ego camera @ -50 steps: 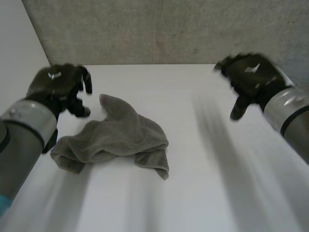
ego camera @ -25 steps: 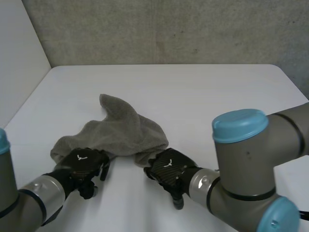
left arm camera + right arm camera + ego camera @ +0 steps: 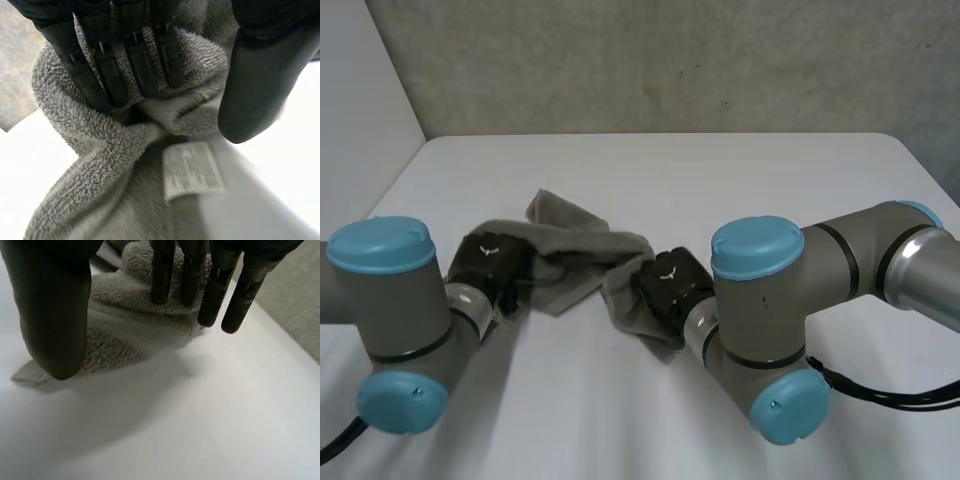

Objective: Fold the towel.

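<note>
The grey towel (image 3: 575, 250) lies bunched in a band on the white table (image 3: 740, 180), between my two hands. My left hand (image 3: 490, 262) is at the towel's left end. In its wrist view the fingers (image 3: 125, 65) dig into a thick fold of towel (image 3: 100, 190) and the thumb (image 3: 257, 85) presses the fold's other side. A white label (image 3: 192, 170) shows just beyond the fingertips. My right hand (image 3: 665, 288) is at the right end, where a flap of towel hangs beside it. Its fingers (image 3: 200, 275) are straight over the towel (image 3: 135, 320), the thumb (image 3: 55, 315) apart.
A grey wall (image 3: 670, 60) runs along the table's far edge and a pale panel (image 3: 360, 130) stands at the left. Both arms' elbows (image 3: 760, 290) are low over the near part of the table.
Both hands came down to the towel's near edge, then moved away from me with it. The towel is now pushed up into a narrower bunched band.
</note>
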Robot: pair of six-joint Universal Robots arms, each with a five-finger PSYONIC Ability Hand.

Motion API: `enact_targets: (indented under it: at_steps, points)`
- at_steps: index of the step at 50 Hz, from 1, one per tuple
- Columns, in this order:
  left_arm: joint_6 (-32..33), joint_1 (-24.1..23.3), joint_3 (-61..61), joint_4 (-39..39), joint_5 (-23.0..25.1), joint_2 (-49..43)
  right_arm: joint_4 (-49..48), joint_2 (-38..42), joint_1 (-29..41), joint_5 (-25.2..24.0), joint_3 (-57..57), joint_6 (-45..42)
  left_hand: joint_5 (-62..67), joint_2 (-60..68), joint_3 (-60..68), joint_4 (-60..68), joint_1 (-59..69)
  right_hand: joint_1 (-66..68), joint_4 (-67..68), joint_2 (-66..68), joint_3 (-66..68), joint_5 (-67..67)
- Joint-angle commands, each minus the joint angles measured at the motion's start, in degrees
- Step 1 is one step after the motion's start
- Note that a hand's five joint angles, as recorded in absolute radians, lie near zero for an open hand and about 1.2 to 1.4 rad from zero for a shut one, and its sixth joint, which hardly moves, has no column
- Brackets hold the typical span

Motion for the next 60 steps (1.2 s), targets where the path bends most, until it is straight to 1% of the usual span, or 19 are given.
enact_targets:
  at_steps: [1, 9, 19, 23, 38, 41, 44, 46, 47, 48, 49, 50, 51, 52, 53, 54, 55, 57, 60]
  points:
    - [0.0, -0.4, 4.0, 1.3, -0.1, -2.9, -2.1, 1.6, 0.0, 0.7, -1.1, 0.1, -15.2, -6.0, -5.9, -6.2, -5.9, 3.0, 2.1, 2.4, 2.1, 1.5]
    - [0.5, -3.0, 7.8, 1.3, -0.1, -6.5, -1.9, 1.9, -0.1, 0.5, -1.2, 3.0, -15.2, -6.0, -5.9, -6.2, -5.9, 2.3, 1.5, 1.7, 1.5, 0.8]
    - [0.7, -5.2, 10.5, 0.6, 0.1, -10.5, -0.2, 2.5, -0.5, 0.5, -2.3, 4.1, -24.4, -15.3, -15.2, -15.4, -15.1, 0.6, -0.2, 0.0, -0.2, -0.9]
    - [0.7, -5.3, 10.5, 0.8, 0.2, -10.7, 0.0, 2.6, -0.6, 0.4, -2.3, 4.2, -24.4, -15.3, -15.2, -15.4, -15.1, 4.5, 3.6, 3.9, 3.6, 3.0]
    - [0.8, -5.4, 11.5, 0.9, 0.2, -12.6, 0.1, 3.4, -0.3, 0.4, -2.3, 4.2, -22.8, -13.6, -13.5, -13.8, -13.5, 5.0, 4.1, 4.4, 4.2, 3.5]
    - [0.8, -5.4, 11.8, 0.8, 0.2, -13.0, 0.1, 3.6, -0.3, 0.3, -2.3, 4.4, -22.3, -13.1, -13.0, -13.3, -13.0, 8.5, 7.7, 7.9, 7.7, 7.0]
    - [0.8, -5.4, 12.4, 0.6, 0.1, -14.0, 0.0, 4.1, -0.4, 0.3, -2.4, 4.6, -16.7, -7.5, -7.5, -7.7, -7.4, 13.4, 12.5, 12.8, 12.5, 11.9]
    - [0.8, -5.4, 12.7, 0.5, 0.1, -14.9, 0.1, 4.3, -0.4, 0.3, -2.5, 4.6, -10.3, -1.2, -1.1, -1.3, -1.0, 14.6, 13.7, 14.0, 13.8, 13.1]
    - [0.8, -5.4, 12.7, 0.5, 0.1, -14.9, 0.1, 4.5, -0.4, 0.3, -2.6, 4.6, -10.3, -1.1, -1.1, -1.3, -1.0, 16.8, 15.9, 16.2, 15.9, 15.3]
    - [0.8, -5.4, 12.7, 0.5, 0.1, -15.1, 0.1, 4.6, -0.5, 0.3, -2.6, 4.6, -7.5, 1.7, 1.8, 1.5, 1.8, 20.3, 19.4, 19.7, 19.4, 18.8]
    - [0.8, -5.4, 12.7, 0.5, 0.1, -15.1, 0.1, 4.6, -0.5, 0.3, -2.6, 4.6, -3.8, 5.4, 5.5, 5.2, 5.5, 20.3, 19.4, 19.7, 19.5, 18.8]
    - [0.8, -5.4, 12.7, 0.5, 0.1, -15.1, 0.1, 4.6, -0.6, 0.3, -2.6, 4.6, -3.8, 5.4, 5.5, 5.2, 5.6, 27.1, 26.3, 26.6, 26.3, 25.6]
    - [0.8, -5.4, 12.6, 0.6, -0.3, -14.9, 0.1, 4.6, -0.6, 0.3, -2.6, 4.6, 2.4, 11.6, 11.7, 11.4, 11.7, 27.2, 26.3, 26.6, 26.4, 25.7]
    - [0.8, -5.4, 12.6, 0.6, -0.3, -14.9, 0.0, 4.5, -0.6, 0.3, -2.6, 4.7, 2.5, 11.7, 11.7, 11.5, 11.8, 35.0, 34.2, 34.4, 34.2, 33.5]
    - [0.8, -5.4, 12.7, 0.6, -0.4, -14.4, 0.0, 4.4, -0.6, 0.3, -2.6, 4.7, 8.0, 17.1, 17.2, 17.0, 17.3, 46.6, 45.7, 46.0, 45.8, 45.1]
    - [0.7, -5.4, 12.7, 0.6, -0.5, -13.8, 0.0, 4.4, -0.6, 0.3, -2.6, 4.7, 10.8, 20.0, 20.1, 19.8, 20.2, 46.7, 45.9, 46.1, 45.9, 45.2]
    - [0.7, -5.4, 12.7, 0.6, -0.5, -13.8, 0.0, 4.3, -0.7, 0.3, -2.6, 5.0, 10.9, 20.1, 20.1, 19.9, 20.2, 56.3, 55.5, 55.7, 55.5, 54.8]
    - [0.7, -5.3, 12.5, 0.6, -0.7, -11.1, 0.0, 3.9, -0.7, 0.3, -2.6, 5.6, 18.2, 27.4, 27.5, 27.2, 27.5, 56.4, 55.6, 55.8, 55.6, 54.9]
    - [0.7, -5.3, 12.3, 0.8, -0.7, -9.2, 0.0, 2.9, -0.8, 0.0, -2.9, 7.3, 22.0, 31.2, 31.2, 31.0, 31.3, 56.4, 55.6, 55.8, 55.6, 54.9]
